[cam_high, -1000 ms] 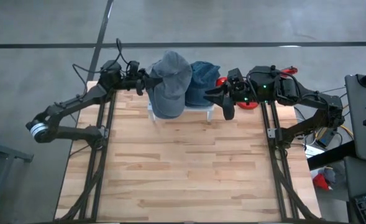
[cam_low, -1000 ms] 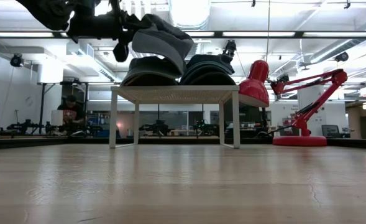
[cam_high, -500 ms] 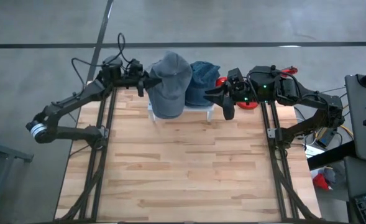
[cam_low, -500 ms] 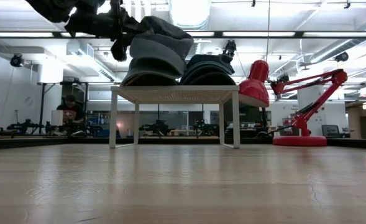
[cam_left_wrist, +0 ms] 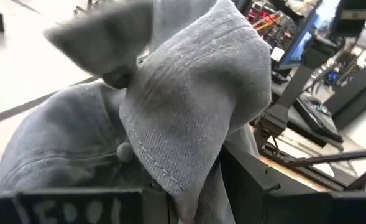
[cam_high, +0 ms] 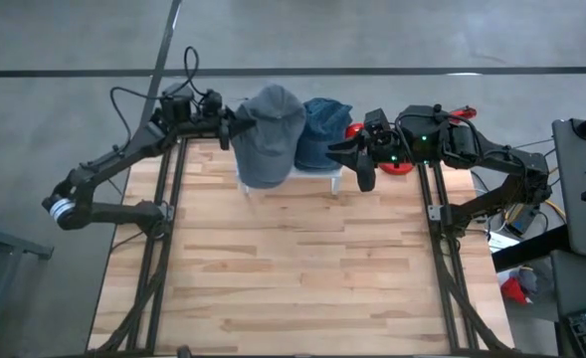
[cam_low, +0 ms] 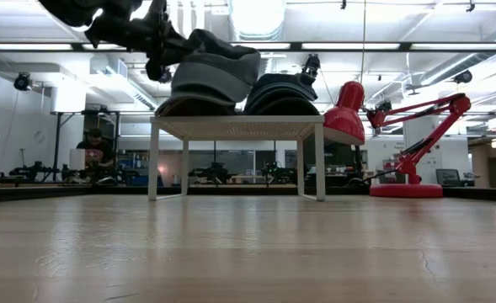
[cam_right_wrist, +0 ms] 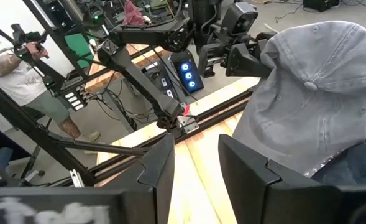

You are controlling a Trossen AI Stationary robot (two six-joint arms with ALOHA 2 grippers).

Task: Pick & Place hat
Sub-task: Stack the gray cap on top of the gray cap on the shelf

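A grey cloth hat (cam_high: 271, 134) (cam_low: 210, 76) sits on a small white stand (cam_low: 239, 126) at the table's far edge. A dark blue hat (cam_high: 322, 129) (cam_low: 281, 93) rests on the stand beside it, to the right. My left gripper (cam_high: 235, 124) (cam_low: 159, 52) is at the grey hat's left side, part open on it. My right gripper (cam_high: 354, 159) (cam_right_wrist: 195, 168) hovers open just right of the blue hat, touching nothing. In the right wrist view the grey hat (cam_right_wrist: 313, 106) and the left gripper (cam_right_wrist: 245, 56) show beyond the open fingers. My left gripper has a bunched fold of grey cloth (cam_left_wrist: 189, 180) at the hat's left side between its two fingers. The fingers come level from the table's left. That side (cam_low: 189, 50) is raised, and the hat's lower part (cam_low: 189, 105) rests on the stand.
A red desk lamp (cam_low: 349, 109) (cam_high: 397, 164) stands right of the stand, close under the right arm. The wooden table (cam_high: 293, 278) stretches bare from the stand to the near edge. A person (cam_right_wrist: 21, 74) stands in the room beyond the table's left side.
The left gripper has moved a little toward the table's far edge and dipped slightly, opening partway at the grey hat. The hat's raised left side has sunk lower over the part resting on the stand.
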